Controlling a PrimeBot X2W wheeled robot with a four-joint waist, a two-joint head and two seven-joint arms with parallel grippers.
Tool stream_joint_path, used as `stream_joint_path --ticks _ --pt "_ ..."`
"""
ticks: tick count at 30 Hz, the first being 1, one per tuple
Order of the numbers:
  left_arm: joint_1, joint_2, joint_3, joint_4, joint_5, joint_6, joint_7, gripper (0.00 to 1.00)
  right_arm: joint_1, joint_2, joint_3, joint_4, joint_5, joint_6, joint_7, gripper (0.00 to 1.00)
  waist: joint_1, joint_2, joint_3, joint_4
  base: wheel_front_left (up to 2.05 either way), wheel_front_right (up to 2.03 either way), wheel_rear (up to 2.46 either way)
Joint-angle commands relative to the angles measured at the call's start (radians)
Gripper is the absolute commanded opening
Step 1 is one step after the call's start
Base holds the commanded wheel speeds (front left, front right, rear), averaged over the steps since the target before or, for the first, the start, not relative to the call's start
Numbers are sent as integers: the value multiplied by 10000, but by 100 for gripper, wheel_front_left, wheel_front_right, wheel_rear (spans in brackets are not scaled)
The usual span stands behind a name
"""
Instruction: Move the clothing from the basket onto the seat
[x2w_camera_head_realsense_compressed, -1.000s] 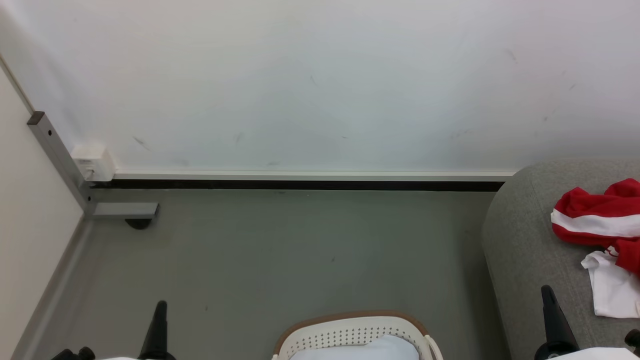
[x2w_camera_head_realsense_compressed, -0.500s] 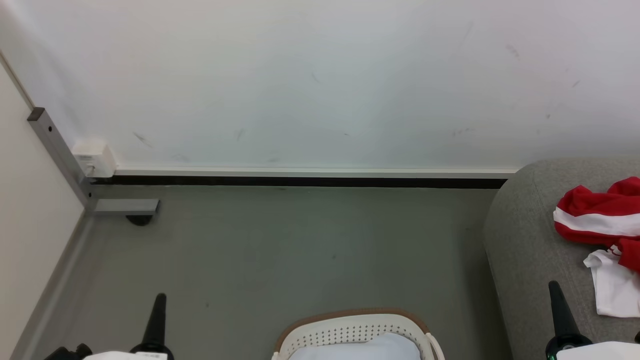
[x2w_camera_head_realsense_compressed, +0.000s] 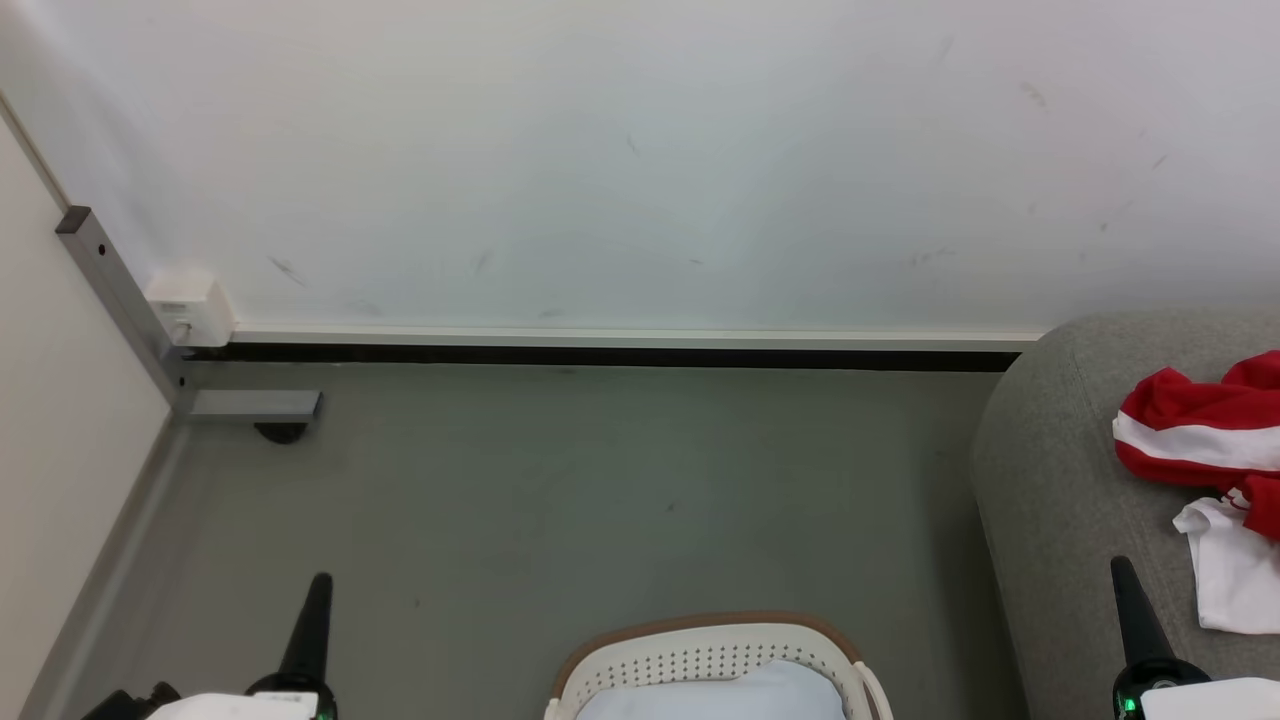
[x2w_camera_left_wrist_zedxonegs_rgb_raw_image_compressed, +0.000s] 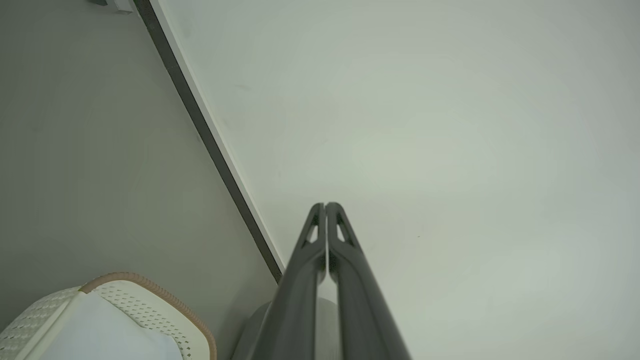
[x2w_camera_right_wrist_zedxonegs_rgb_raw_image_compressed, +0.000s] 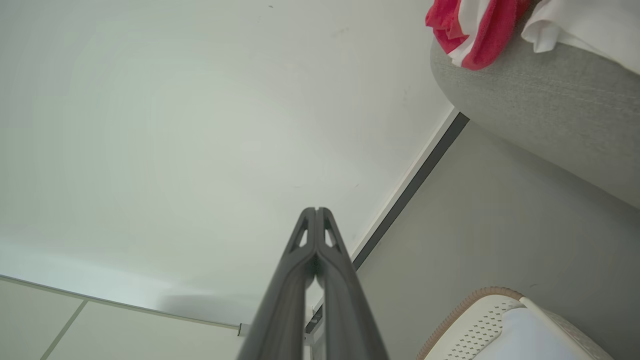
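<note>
Ahead of both claws stands a pale wall (x2w_camera_head_realsense_compressed: 640, 150), scuffed here and there, with a dark strip (x2w_camera_head_realsense_compressed: 600, 356) along its foot. Below it the grey floor (x2w_camera_head_realsense_compressed: 600, 480) spreads across the whole gap between the left claw (x2w_camera_head_realsense_compressed: 319, 585) and the right claw (x2w_camera_head_realsense_compressed: 1121, 568). To the right of the right claw, and showing behind its tip from the head camera, bulks the seat (x2w_camera_head_realsense_compressed: 1050, 470), a grey fabric sofa with a rounded corner. From that claw's own wrist camera it sits up to the right of the fingers. The basket (x2w_camera_head_realsense_compressed: 700, 624) stands on the floor about midway between the two claws. The bottom edge cuts its brown rim and perforated white wall, and a pale blue-white lining (x2w_camera_head_realsense_compressed: 710, 695) fills the part that shows. The clothing (x2w_camera_head_realsense_compressed: 1190, 430) lies on the seat, beyond and to the right of the right claw's tip and apart from it: a crumpled red heap with a white band and a white fold trailing nearer the claw. Both claws are clenched, finger pressed against finger right to the tips, and they point up toward the wall. Well to the left of the left claw a grey metal post (x2w_camera_head_realsense_compressed: 115, 290) leans in the corner, with a small white box (x2w_camera_head_realsense_compressed: 190, 305) against it
</note>
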Motion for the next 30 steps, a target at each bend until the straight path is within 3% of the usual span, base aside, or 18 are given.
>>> stream_joint_path --ticks 1,30 --pt "-197 87 53 -98 -248 -62 38 0 -227 -52 -49 -108 210 -13 57 0 -1 -1 3 2 0 0 0" --pt "-397 106 167 -209 -2421 -86 645 0 -398 5 -543 -92 2257 -18 694 0 -1 -1 196 89 0 0 0"
